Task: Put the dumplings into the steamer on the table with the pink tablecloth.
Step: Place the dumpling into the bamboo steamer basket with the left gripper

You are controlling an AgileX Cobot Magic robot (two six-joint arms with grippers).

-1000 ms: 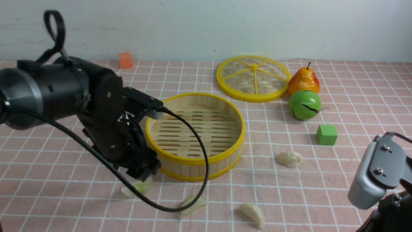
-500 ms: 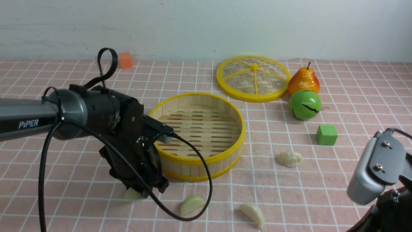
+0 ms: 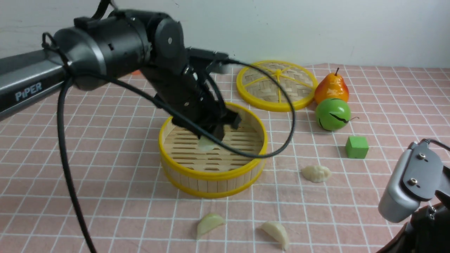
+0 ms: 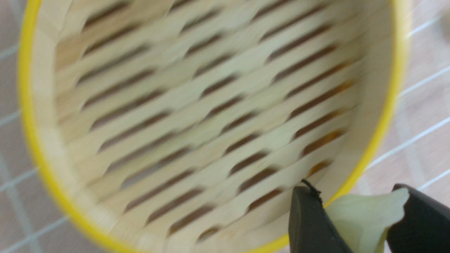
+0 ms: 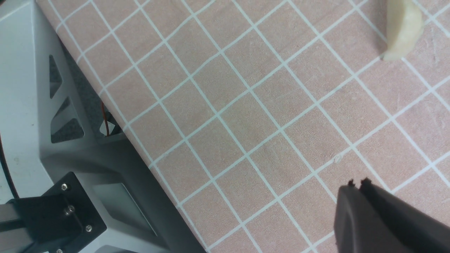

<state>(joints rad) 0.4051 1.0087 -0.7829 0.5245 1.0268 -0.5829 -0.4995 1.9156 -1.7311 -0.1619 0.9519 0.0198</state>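
The steamer (image 3: 211,175) stands mid-table on the pink tablecloth (image 3: 105,182), with nothing lying on its slotted floor (image 4: 197,116). My left gripper (image 3: 211,138) hangs over the steamer's inside, shut on a pale greenish dumpling (image 3: 205,144). The left wrist view shows that dumpling (image 4: 362,218) pinched between the gripper's (image 4: 355,196) two black fingers, above the steamer's rim. Three more dumplings lie on the cloth: two in front of the steamer (image 3: 210,223) (image 3: 276,232) and one to its right (image 3: 316,173). My right gripper (image 5: 357,184) is shut and empty, high over the cloth near the table's front right; one dumpling (image 5: 402,28) lies ahead of it.
The woven yellow-rimmed lid (image 3: 277,84) lies behind the steamer. A pear (image 3: 332,88), a green round fruit (image 3: 333,114) and a green cube (image 3: 357,147) stand at the right. The left arm's cable (image 3: 288,116) loops over the steamer. The table's near edge and the grey robot frame (image 5: 31,105) show beside the right gripper.
My left gripper closed on the dumpling at the steamer's front left, lifted it and carried it up and right, over the steamer. The right arm barely moved.
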